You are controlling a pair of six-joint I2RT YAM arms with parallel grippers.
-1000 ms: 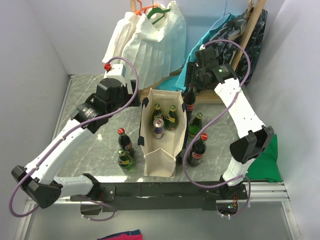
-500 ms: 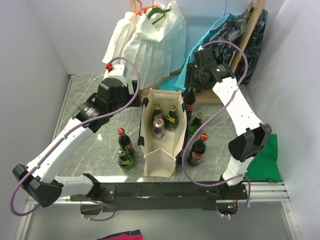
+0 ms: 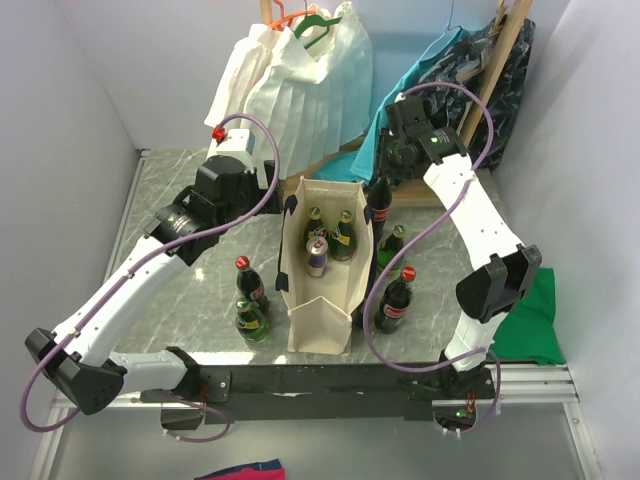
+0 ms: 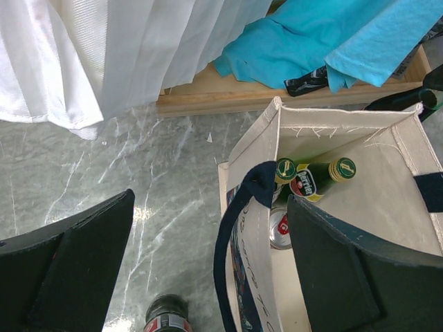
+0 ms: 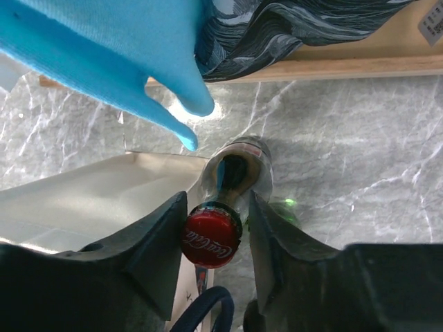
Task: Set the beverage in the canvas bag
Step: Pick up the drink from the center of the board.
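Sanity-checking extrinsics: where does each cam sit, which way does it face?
Top external: above and behind the bases, facing down at the table; left arm, right arm and canvas bag show.
Left wrist: left of the bag, facing the table and the bag's left side; its open fingers show.
Right wrist: facing down on the cola bottle, its fingers flanking it.
Shared: the bag, in all three.

Pretty sure this is a robotics lab test cell, not anyone's home. Two white arms (image 3: 130,290) are bolted to a black rail (image 3: 330,380) at the edge of a marble-look table (image 3: 158,172), boxed in by plain pale walls (image 3: 60,100). Behind the right claw (image 5: 216,207) stands a wooden rack (image 3: 512,45) hung with clothes (image 3: 300,80), and bottles (image 3: 397,300) stand around a canvas bag (image 3: 320,325) just to that claw's left.
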